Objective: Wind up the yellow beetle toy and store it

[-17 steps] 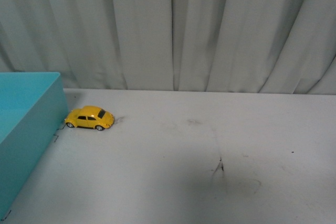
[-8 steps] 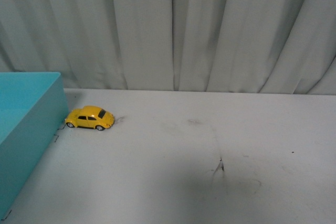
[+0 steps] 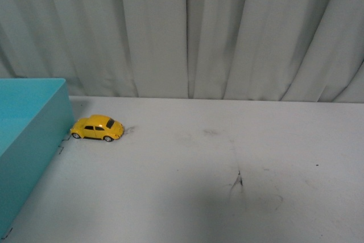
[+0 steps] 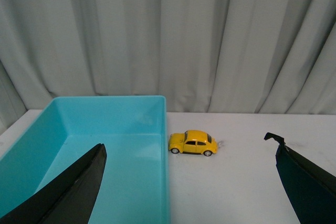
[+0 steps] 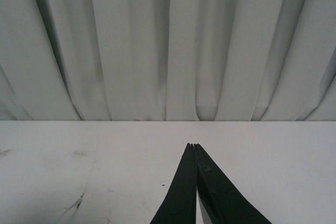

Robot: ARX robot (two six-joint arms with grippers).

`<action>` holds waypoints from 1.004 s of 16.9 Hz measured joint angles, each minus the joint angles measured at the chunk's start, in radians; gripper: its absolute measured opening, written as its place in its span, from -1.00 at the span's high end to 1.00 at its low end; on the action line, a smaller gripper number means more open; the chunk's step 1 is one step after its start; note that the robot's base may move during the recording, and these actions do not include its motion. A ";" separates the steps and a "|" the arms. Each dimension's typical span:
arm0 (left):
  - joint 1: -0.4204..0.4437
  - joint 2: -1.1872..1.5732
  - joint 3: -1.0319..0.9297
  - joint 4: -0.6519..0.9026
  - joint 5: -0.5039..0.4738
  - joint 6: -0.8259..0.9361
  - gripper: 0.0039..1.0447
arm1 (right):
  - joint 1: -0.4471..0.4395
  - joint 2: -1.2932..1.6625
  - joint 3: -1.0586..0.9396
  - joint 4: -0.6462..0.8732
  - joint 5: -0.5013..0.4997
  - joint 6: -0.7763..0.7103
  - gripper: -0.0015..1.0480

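Note:
The yellow beetle toy (image 3: 97, 128) stands on its wheels on the white table, its front touching or almost touching the wall of a turquoise bin (image 3: 34, 123). The left wrist view shows the toy (image 4: 192, 142) just beyond the bin's corner (image 4: 164, 129). My left gripper (image 4: 186, 150) is open, its black fingers (image 4: 79, 182) spread wide, well short of the toy and holding nothing. My right gripper (image 5: 192, 145) is shut and empty over bare table, far from the toy. Neither arm appears in the front view.
The bin's inside (image 4: 105, 156) looks empty in the left wrist view. A grey curtain (image 3: 187, 32) hangs behind the table's back edge. Dark scuff marks (image 3: 238, 181) spot the white table (image 3: 227, 152).

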 joint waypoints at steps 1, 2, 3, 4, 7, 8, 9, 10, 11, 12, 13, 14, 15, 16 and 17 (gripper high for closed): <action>0.000 0.000 0.000 0.000 0.000 0.000 -0.88 | 0.000 -0.023 0.000 -0.024 0.000 0.000 0.97; 0.000 0.000 0.000 0.000 0.000 0.000 -0.88 | 0.000 -0.038 0.000 -0.038 0.000 0.000 0.97; 0.000 0.000 0.000 0.000 0.000 0.000 -0.88 | 0.000 -0.055 0.000 -0.055 0.000 0.000 0.97; 0.000 0.000 0.000 0.000 0.000 0.000 -0.88 | 0.000 -0.068 0.000 -0.068 0.000 0.000 0.97; 0.000 0.000 0.000 0.000 0.000 0.000 -0.88 | 0.000 -0.106 0.000 -0.106 0.000 0.000 0.97; 0.000 0.000 0.000 0.000 0.000 0.000 -0.88 | 0.000 -0.130 0.000 -0.143 0.000 0.000 0.97; 0.000 0.000 0.000 0.000 0.000 0.000 -0.88 | 0.000 -0.226 0.000 -0.280 0.001 0.000 0.97; 0.000 0.000 0.000 0.000 0.000 0.000 -0.88 | 0.000 -0.280 0.002 -0.272 0.002 0.000 0.97; 0.000 0.000 0.000 0.000 0.000 0.000 -0.88 | 0.000 -0.280 0.001 -0.286 0.003 0.000 0.97; 0.000 0.000 0.000 0.000 0.000 0.000 -0.88 | 0.000 -0.278 0.000 -0.293 0.003 0.000 0.97; 0.000 0.000 0.000 0.000 0.000 0.000 -0.88 | 0.000 -0.281 0.000 -0.289 0.003 0.000 0.97; 0.000 0.000 0.000 0.000 0.000 0.000 -0.88 | 0.000 -0.281 0.000 -0.290 0.003 0.000 0.83; 0.000 0.000 0.000 0.000 0.000 0.000 -0.88 | 0.000 -0.281 0.000 -0.290 0.003 0.000 0.66; 0.000 0.000 0.000 0.000 0.000 0.000 -0.88 | 0.000 -0.281 0.000 -0.290 0.003 0.000 0.49; 0.000 0.000 0.000 0.000 0.000 0.000 -0.88 | 0.000 -0.281 0.000 -0.290 0.003 0.000 0.35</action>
